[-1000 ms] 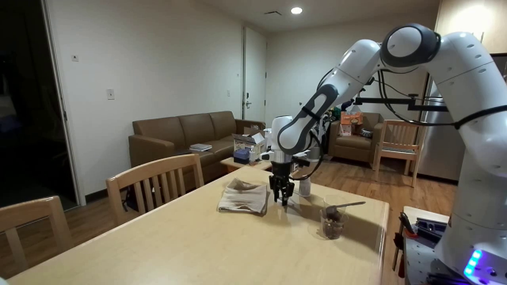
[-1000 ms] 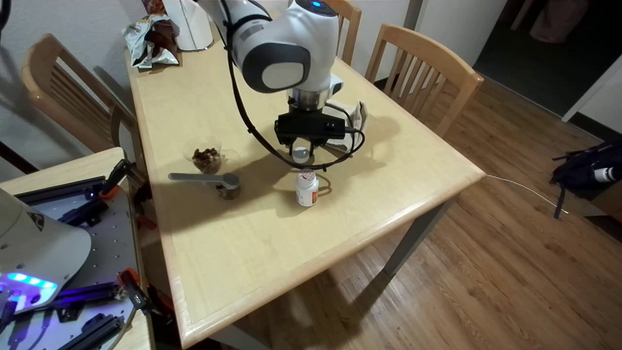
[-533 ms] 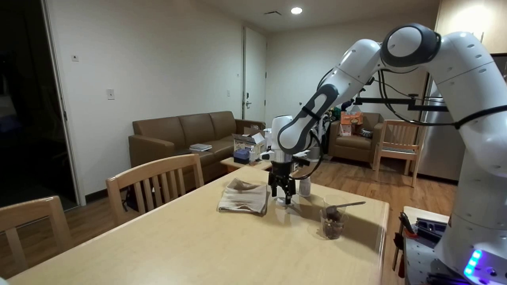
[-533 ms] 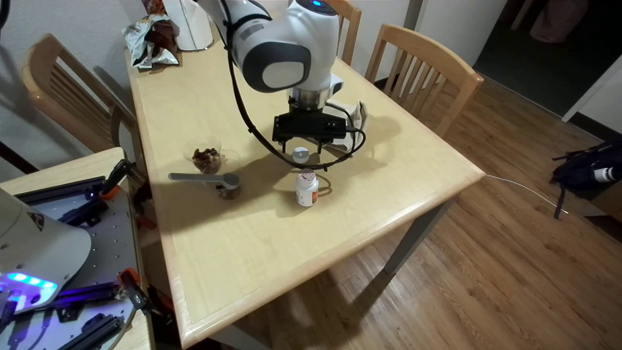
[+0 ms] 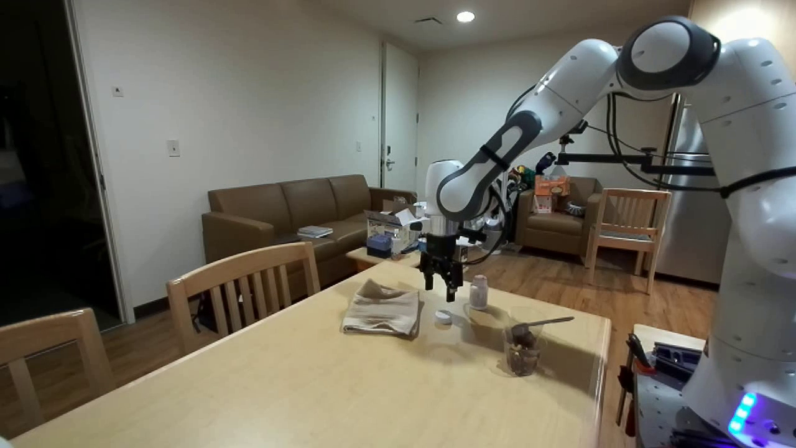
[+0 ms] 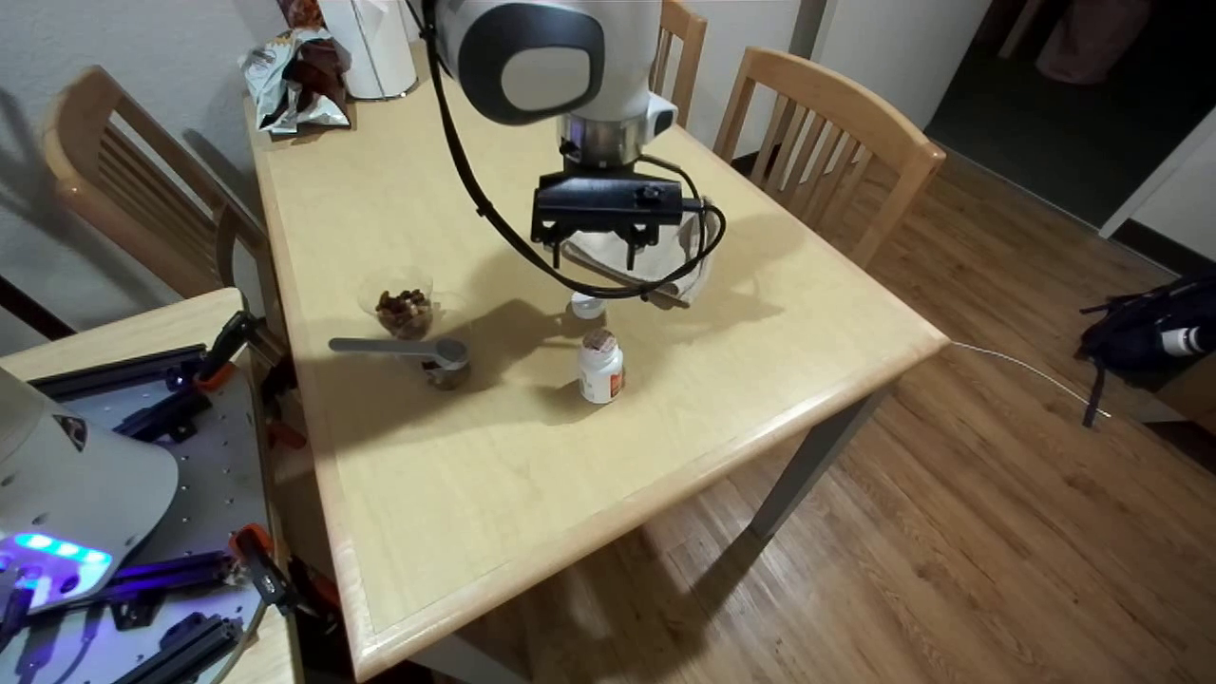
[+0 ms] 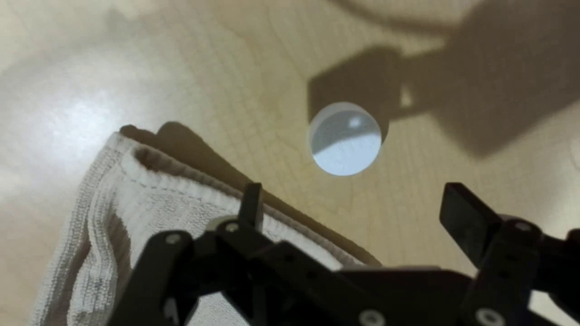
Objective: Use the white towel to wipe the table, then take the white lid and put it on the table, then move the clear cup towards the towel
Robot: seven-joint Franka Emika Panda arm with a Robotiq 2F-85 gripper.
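A: Anything in the black two-finger gripper (image 7: 352,197)?

B: Nothing. The fingers are spread wide, above and apart from the round white plastic lid (image 7: 345,140), which lies flat on the light tan wooden tabletop (image 6: 513,475); I'd call that placing done.

A: How would the lid handle?

B: Light, hard and slick, I expect. Pinch opposite sides of its rim, low down. Just beside it lies the folded off-white cloth towel (image 7: 167,208), soft, and it could snag a fingertip. Near the lid a white bottle with a pinkish top (image 6: 600,372) stands upright.

A: And farther off?

B: The short see-through plastic cup (image 6: 410,331) holding dark brownish pieces (image 6: 401,309), probably next. Thin-walled by its look, so squeeze gently across its sides, below the rim; pressed hard, it could buckle or spill.

A: Room to move it?

B: Bare wood stretches between cup and towel; keep off the lid and bottle. A grey spoon (image 6: 404,349) has its handle just beside the cup; whether they touch I can't tell. Beyond, the tabletop's edge is near, so move inward, away from it.
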